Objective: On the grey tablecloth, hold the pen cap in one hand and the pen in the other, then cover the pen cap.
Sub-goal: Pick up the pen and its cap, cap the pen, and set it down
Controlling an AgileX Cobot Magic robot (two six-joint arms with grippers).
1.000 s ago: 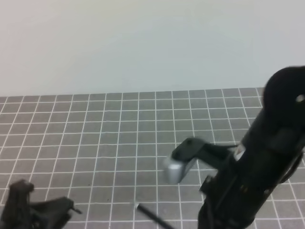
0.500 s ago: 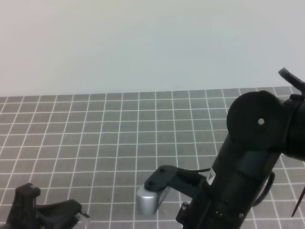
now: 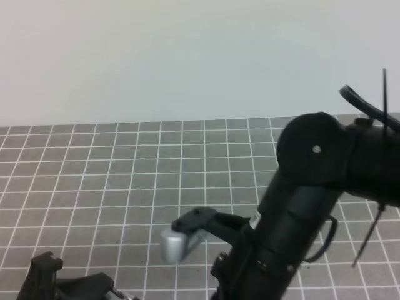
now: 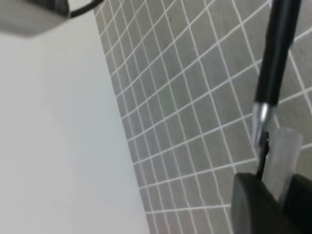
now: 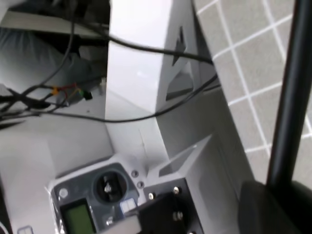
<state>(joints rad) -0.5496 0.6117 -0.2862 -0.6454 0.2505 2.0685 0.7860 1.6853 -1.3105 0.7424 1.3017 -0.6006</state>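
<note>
- Grey cloth [image 3: 125,162] with a white grid fills the lower half of the high view; plain pale wall behind it.
- Right arm [image 3: 300,206] — big black body — covers the lower right of the high view and runs off the bottom edge. We can't see its gripper there.
- Silver-grey box [image 3: 176,245] on a black bracket sticks out of that arm to the left, over the cloth.
- Right wrist view: pen [image 5: 292,97] runs up as a black shaft from the dark finger [image 5: 273,207] at the bottom right. We see only one finger clearly, but the gripper [image 5: 280,195] is clamped on the pen.
- Behind the pen in that view: cloth edge, a white stand [image 5: 146,73], loose cables, a grey device with a small green screen [image 5: 92,204].
- Left wrist view: pen comes in from the top right, silver tip [image 4: 261,119] pointing down, above the cloth.
- Cap [image 4: 282,161] — reads as a pale, translucent tube here, not black — stands between the dark fingers [image 4: 251,204] of the left gripper [image 4: 275,200]; jaws part-closed around it, so it's gripped.
- Pen's fine point sits just beside the cap's open end, at its left rim. We can't tell if it has entered.
- High view shows only the left gripper's dark top at the bottom left corner; cap not clear there.
</note>
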